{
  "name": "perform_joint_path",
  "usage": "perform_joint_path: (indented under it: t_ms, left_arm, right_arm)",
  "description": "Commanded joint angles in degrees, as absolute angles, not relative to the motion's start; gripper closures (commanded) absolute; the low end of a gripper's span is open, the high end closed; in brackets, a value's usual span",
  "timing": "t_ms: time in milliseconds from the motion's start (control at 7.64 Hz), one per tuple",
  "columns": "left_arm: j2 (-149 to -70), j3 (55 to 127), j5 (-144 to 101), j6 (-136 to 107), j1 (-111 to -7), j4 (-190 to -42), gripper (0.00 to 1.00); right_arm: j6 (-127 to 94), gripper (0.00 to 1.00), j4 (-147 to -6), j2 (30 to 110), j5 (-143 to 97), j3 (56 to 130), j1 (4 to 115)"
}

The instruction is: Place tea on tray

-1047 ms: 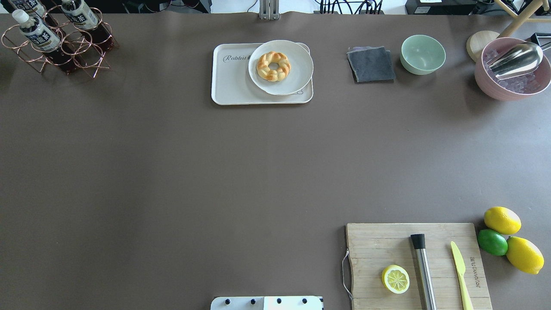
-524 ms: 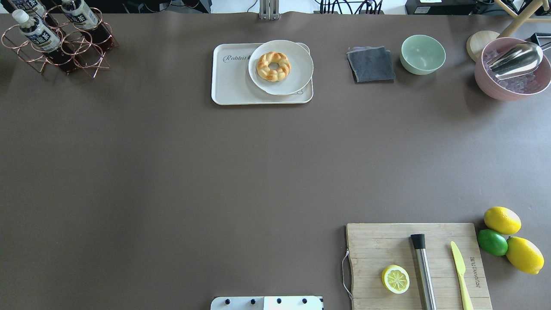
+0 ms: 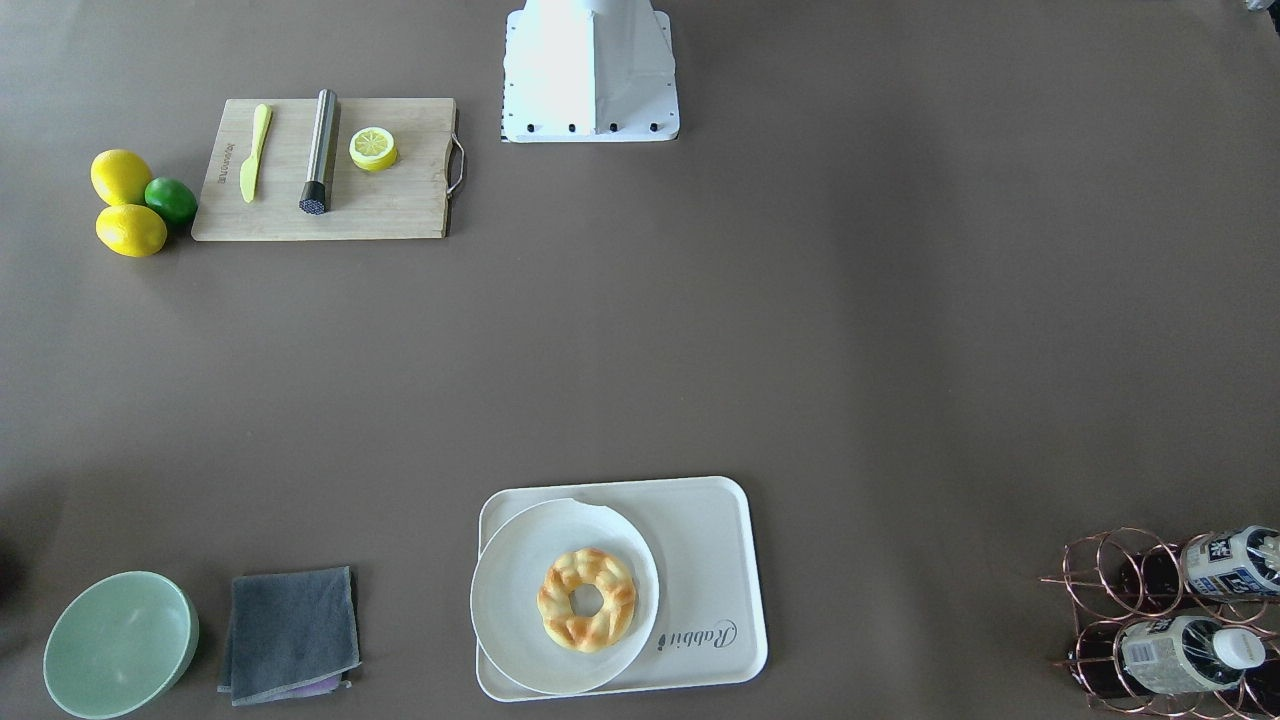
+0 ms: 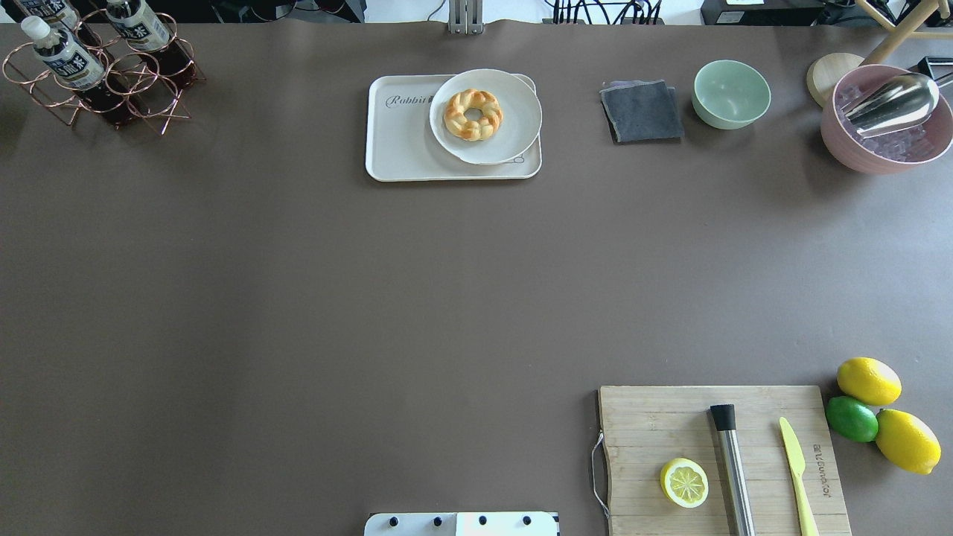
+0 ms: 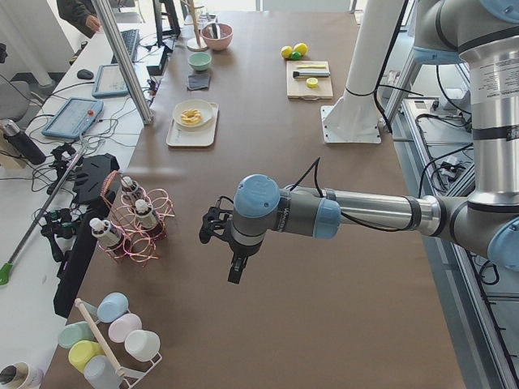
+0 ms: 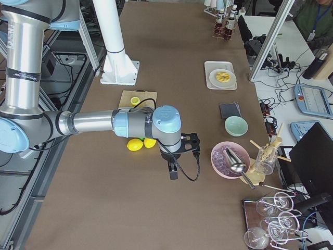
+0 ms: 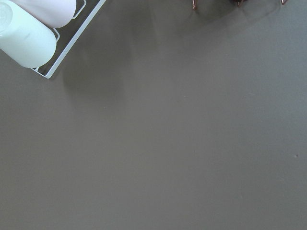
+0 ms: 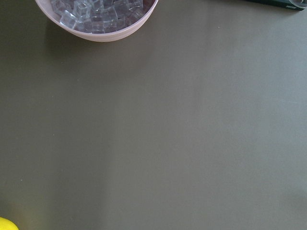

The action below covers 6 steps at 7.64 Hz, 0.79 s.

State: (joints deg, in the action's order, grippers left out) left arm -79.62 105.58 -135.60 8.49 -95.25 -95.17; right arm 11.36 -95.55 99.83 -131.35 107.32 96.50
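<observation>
- Nearest the robot's base, a wooden cutting board carries a lemon half, a steel rod and a yellow knife; a lemon, a lime and a second lemon lie just beside its right edge.
- The left gripper hangs fingers-down over bare table near the copper wire rack; it shows in the side view only, so I cannot tell how far open it is, but it grips nothing.
- The right gripper hangs fingers-down over bare table between the lemons and the pink bowl of ice; its opening cannot be told either, but it is empty too.
- Along the far edge sits the tray; a white plate with a doughnut covers its right part, leaving the "Rabbit" side bare; to the right lie a grey cloth and a green bowl.
- At the far left corner, three tea bottles stand in the rack, well apart from the tray.
</observation>
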Motion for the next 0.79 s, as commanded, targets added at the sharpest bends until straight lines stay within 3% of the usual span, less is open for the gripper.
perform_joint_path:
  t_ms: [0, 654]
  left_arm:
    - [-82.94, 105.92, -135.62, 6.61, -95.19, -97.47, 0.01]
    - [-91.12, 103.29, -135.7, 1.68, -92.99, -97.82, 0.01]
  right_arm:
    - [12.39, 0.0, -95.54, 99.14, -131.66, 107.4, 96.42]
    - [11.43, 0.0, -95.45, 90.64, -131.49, 102.5, 94.58]
